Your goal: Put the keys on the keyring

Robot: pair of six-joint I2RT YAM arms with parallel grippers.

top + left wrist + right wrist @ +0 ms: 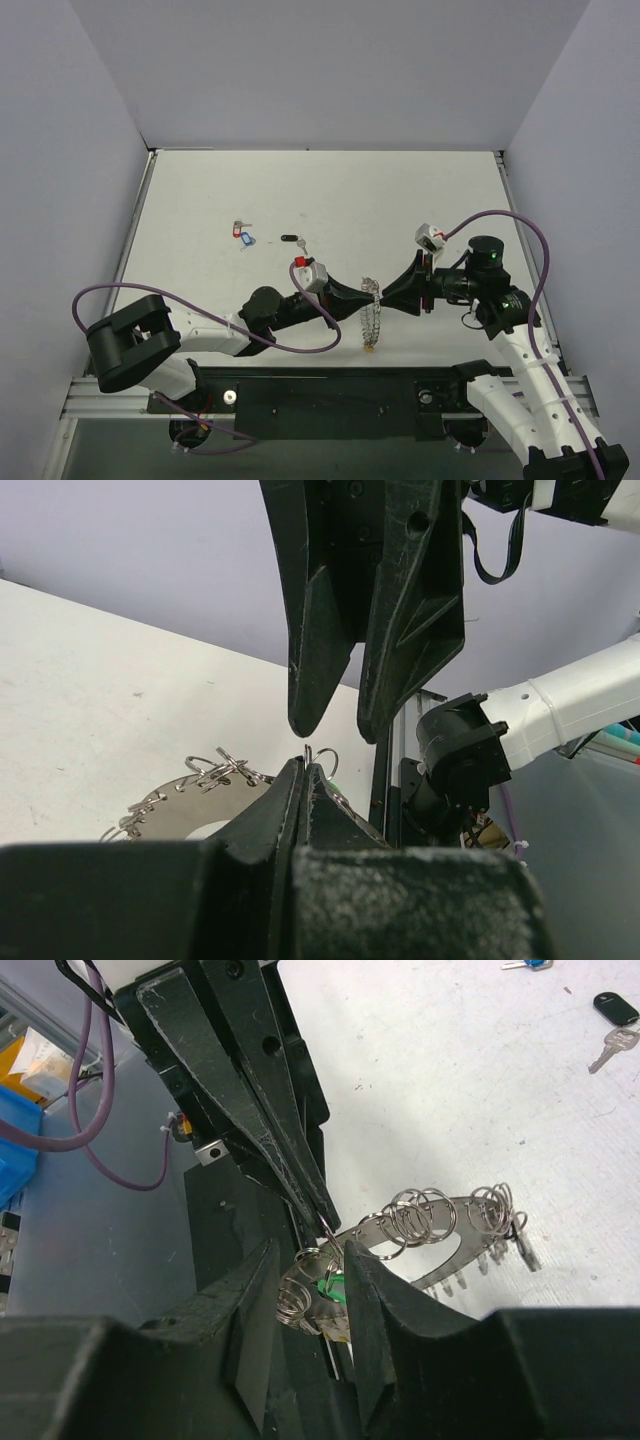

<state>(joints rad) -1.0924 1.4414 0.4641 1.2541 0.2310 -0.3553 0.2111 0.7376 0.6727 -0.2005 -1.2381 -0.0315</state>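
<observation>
The keyring [372,315], a silvery ring fringed with small loops, hangs between my two grippers near the table's front, its yellow tag [370,348] lowest. My left gripper [308,765] is shut, pinching one thin loop of the keyring [200,798] at its tips. My right gripper [310,1278] faces it, open by a narrow gap, its fingertips just short of the keyring, with nothing between them. The keys lie further back on the table: a red one [238,231], a blue one [247,240] and a black one [290,239].
The white table [330,190] is walled by grey panels at the back and on both sides. A black rail [330,385] runs along the near edge by the arm bases. Purple cables [520,225] loop from both wrists.
</observation>
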